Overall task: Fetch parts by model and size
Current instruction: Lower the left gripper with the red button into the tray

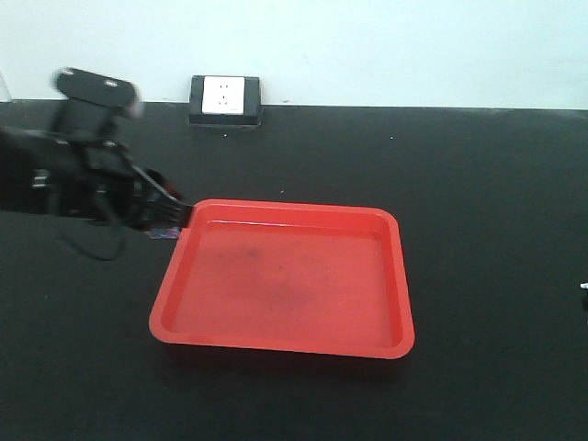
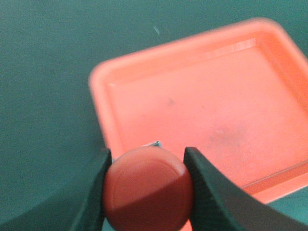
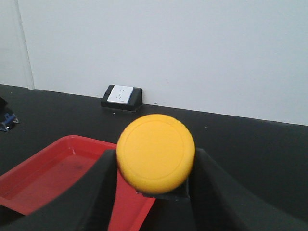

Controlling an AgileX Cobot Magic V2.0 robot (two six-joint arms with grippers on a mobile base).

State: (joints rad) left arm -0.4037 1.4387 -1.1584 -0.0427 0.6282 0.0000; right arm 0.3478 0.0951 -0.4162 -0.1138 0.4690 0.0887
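1. The red-capped switch [image 2: 147,192] sits at the bottom middle of the left wrist view. Its round red cap faces the camera.
2. The left fingers [image 2: 208,195] press on both sides of the cap and hold it tight between them.
3. A tiny light corner peeks out just above the cap. It is too small to tell what it is.
4. The yellow-capped switch [image 3: 155,153] fills the middle of the right wrist view. A bit of its dark base shows under the cap.
5. The right fingers [image 3: 91,192] grip this switch from both sides and hold it up in the air.
6. The red tray [image 1: 276,345] lies flat in the middle of the front view. It has faint dark smudges on its floor.
7. In the front view the left arm [image 1: 83,175] comes in from the left of the frame. Its tip is at the upper left corner of the tray.
8. In the left wrist view the red cap covers the tray's lower rim. The switch does not touch the tray.
9. The tray rests on the black tabletop [image 1: 478,184].
10. A white wall socket [image 1: 225,96] in a black box stands at the top of the front view, where the tabletop meets the white wall [image 3: 192,48].
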